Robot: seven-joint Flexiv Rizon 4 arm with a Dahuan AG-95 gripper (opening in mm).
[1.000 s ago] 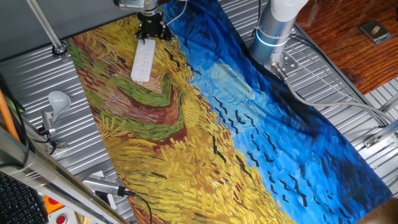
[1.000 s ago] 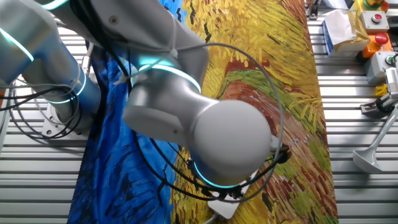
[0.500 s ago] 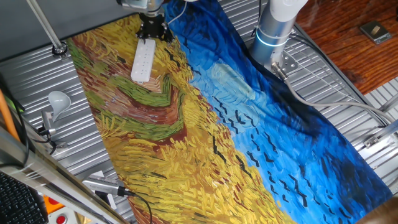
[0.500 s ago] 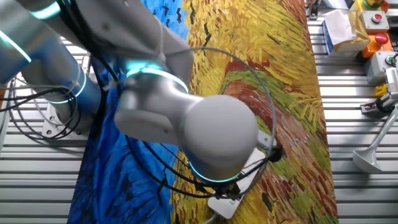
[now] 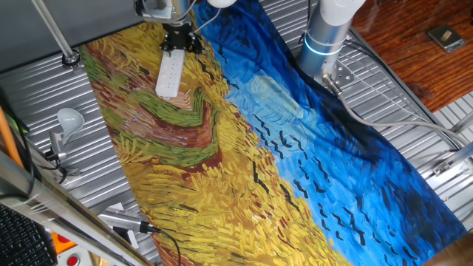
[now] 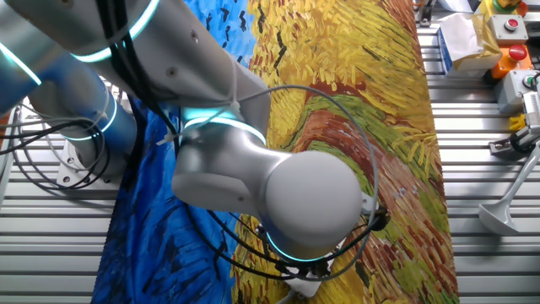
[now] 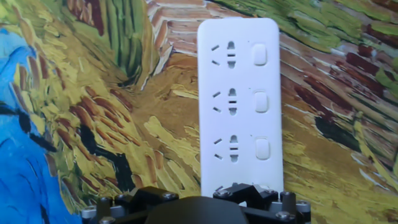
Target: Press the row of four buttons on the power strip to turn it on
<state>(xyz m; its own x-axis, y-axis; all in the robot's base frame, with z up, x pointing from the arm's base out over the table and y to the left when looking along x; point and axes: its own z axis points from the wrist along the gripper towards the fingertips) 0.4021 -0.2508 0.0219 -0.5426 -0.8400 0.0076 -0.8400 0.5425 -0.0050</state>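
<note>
My jaws [image 5: 177, 41] hung over the near end of the strip [image 7: 238, 99], which lay flat on the painted cloth [image 5: 222, 148] at the far end of the counter; whether they were spread or pressed together I could not tell, since no view showed the tips. My hand view showed three buttons [image 7: 260, 102] in a line down the strip's right side, each beside its socket; the fourth was hidden under my mount. To press well I judged I should come straight down on one button at a time, keeping off the sockets. The cloth around the strip lay bare, leaving room; the ladle [image 5: 69, 118] stood well apart.
</note>
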